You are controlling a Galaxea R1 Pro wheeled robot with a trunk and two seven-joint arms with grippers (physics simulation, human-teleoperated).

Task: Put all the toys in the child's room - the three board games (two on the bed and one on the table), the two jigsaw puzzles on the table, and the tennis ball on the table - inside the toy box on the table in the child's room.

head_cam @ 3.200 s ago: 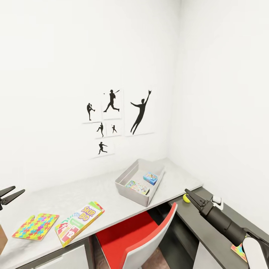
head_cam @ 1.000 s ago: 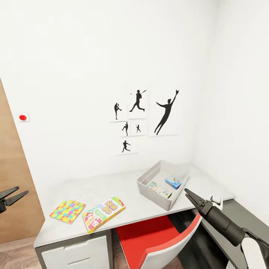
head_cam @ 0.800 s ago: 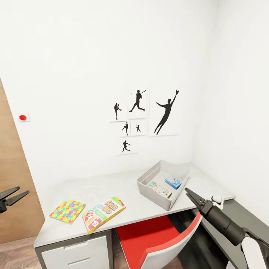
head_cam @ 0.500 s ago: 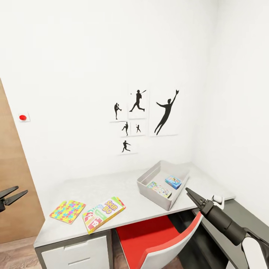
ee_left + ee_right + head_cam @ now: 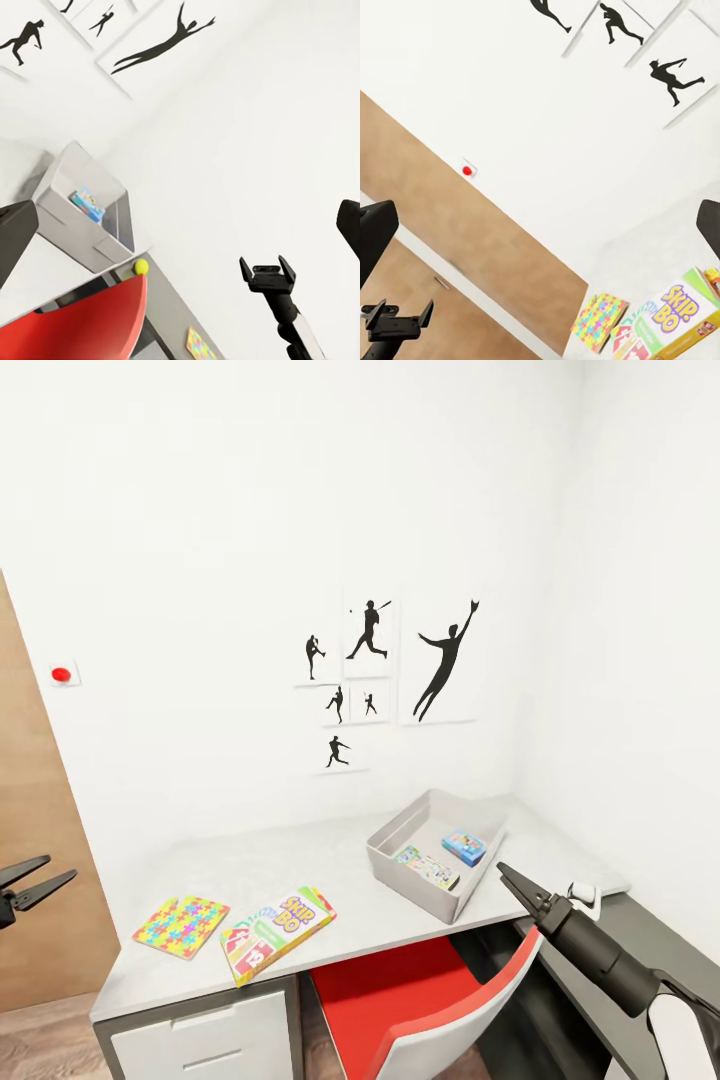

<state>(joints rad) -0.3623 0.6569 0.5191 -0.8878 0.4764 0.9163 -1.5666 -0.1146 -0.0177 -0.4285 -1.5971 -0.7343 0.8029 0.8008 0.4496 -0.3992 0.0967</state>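
The grey toy box (image 5: 400,836) stands on the pale table (image 5: 300,870) near the corner. It holds the Monopoly board game (image 5: 425,867) and a small blue board game (image 5: 463,847). The Skip-Bo board game (image 5: 278,932) and a jigsaw puzzle (image 5: 181,925) lie near the table's front left. In the left wrist view the tennis ball (image 5: 141,265) and a second jigsaw puzzle (image 5: 196,346) lie on the dark lower section. My right gripper (image 5: 504,871) hovers open and empty in front of the toy box. My left gripper (image 5: 58,868) hangs open and empty left of the table. The bed is out of view.
A red chair with a white back (image 5: 430,1000) is pushed under the table. White drawers (image 5: 200,1040) sit beneath the left end. A wooden door (image 5: 30,880) stands at the far left. A small white object (image 5: 583,900) rests on the dark section. Baseball posters (image 5: 385,670) hang above.
Since 3.2 s ago the camera has turned left, so the door now shows. Over the last second the right gripper stayed in place. The toys have not moved.
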